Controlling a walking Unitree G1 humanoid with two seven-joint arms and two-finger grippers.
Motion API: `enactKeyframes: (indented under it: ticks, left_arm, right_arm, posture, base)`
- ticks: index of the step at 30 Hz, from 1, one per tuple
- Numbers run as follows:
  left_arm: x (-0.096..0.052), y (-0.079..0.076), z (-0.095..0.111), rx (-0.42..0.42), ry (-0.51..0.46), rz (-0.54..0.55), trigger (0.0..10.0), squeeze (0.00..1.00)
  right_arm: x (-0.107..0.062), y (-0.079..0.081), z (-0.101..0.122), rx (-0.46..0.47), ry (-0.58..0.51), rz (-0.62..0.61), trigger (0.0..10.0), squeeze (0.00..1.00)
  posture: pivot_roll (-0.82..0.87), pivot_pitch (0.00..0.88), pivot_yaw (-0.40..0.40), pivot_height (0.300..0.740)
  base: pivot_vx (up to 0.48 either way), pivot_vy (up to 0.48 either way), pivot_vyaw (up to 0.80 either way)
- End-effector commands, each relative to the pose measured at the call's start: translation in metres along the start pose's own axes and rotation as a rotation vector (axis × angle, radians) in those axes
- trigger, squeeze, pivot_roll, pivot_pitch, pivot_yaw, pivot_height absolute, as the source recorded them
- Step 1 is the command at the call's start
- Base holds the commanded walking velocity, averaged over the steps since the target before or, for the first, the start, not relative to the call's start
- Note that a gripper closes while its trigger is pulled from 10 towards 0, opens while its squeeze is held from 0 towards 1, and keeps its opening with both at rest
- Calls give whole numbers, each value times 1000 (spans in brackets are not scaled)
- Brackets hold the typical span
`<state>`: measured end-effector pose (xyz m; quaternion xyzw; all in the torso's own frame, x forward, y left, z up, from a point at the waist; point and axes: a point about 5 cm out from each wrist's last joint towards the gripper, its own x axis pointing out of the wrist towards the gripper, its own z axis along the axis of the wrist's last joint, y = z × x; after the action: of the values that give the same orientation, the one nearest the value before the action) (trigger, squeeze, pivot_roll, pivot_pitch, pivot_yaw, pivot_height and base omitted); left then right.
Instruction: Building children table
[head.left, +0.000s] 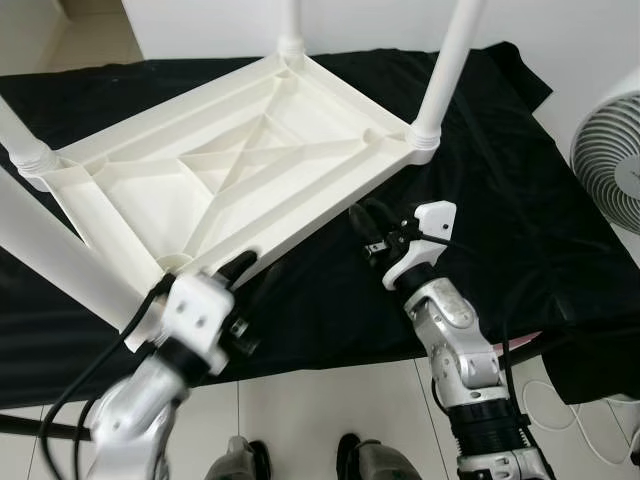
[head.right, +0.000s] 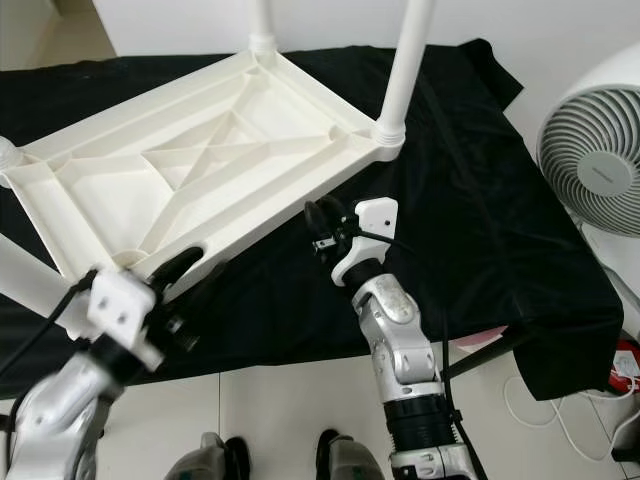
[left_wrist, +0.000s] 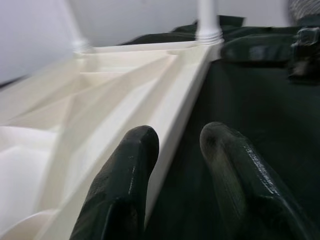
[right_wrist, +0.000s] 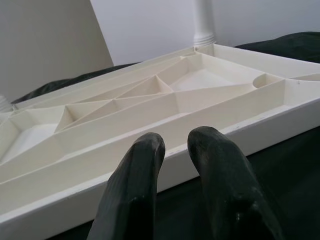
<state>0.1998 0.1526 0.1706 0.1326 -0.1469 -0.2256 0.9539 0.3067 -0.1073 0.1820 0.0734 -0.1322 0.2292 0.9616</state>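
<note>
A white plastic children's table (head.left: 250, 160) lies upside down on a black cloth (head.left: 500, 220). Legs stand in its far corner (head.left: 290, 25), right corner (head.left: 450, 60) and left corner (head.left: 20, 140). Another white leg (head.left: 60, 260) slants across the left foreground and ends beside my left gripper (head.left: 238, 268). That gripper is open at the near corner, and in the left wrist view its fingers (left_wrist: 125, 170) straddle the table's rim (left_wrist: 175, 120). The leg at this corner is already fitted. My right gripper (head.left: 362, 222) is open just off the near-right rim, over the cloth.
A white fan (head.left: 610, 150) stands on the floor to the right. The cloth-covered surface ends just before my feet (head.left: 300, 460), with white tiles below. A white cable (head.left: 560, 410) lies on the floor at the lower right.
</note>
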Motion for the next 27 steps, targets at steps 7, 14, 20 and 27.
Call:
enactKeyframes:
  ticks: [7, 14, 20, 27]
  left_arm:
    - [-63, 31, -26, 115, 152, 433, 10000, 0]
    - [-91, 46, -26, 234, 203, 551, 10000, 0]
    - [-108, 53, -19, 316, 193, 569, 10000, 0]
    - [-122, 58, -15, 353, 221, 587, 10000, 0]
  right_arm:
    - [2, 3, -10, 20, 18, 21, 10000, 0]
    - [7, 8, -14, 37, 14, 36, 10000, 0]
    - [8, 15, -20, 59, 15, 44, 10000, 0]
    - [9, 22, -25, 78, 17, 55, 10000, 0]
  posture:
    - [79, 174, 8, 740]
    - [101, 174, 25, 740]
    - [131, 163, 38, 740]
    - [161, 164, 58, 740]
  base:
    - [0, 0, 0]
    - [0, 0, 0]
    - [0, 0, 0]
    - [0, 0, 0]
